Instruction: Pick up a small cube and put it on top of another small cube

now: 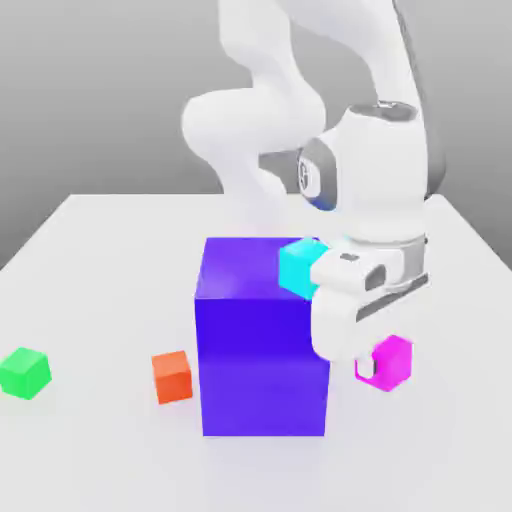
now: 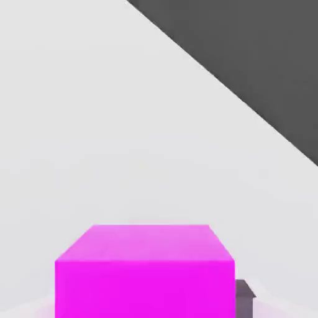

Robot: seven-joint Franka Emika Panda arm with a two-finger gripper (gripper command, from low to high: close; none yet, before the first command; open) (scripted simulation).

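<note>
Exterior view: the white two-finger gripper (image 1: 368, 362) was lowered around the small plain magenta cube (image 1: 391, 362) on the white worktop (image 1: 100, 300), beside the big purple block (image 1: 262, 340). Its closure could not be told. Grasping seemed underway; a firm closing and lift would be required next.

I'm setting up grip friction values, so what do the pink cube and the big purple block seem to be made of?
It's a render, so only a guess. The pink cube looks like smooth matte plastic: one flat colour, no grain, no sharp glints. The big purple block looks like the same plain plastic, perhaps slightly glossier, since its top face shows a soft lighter sheen. The table looks matte white.
</note>
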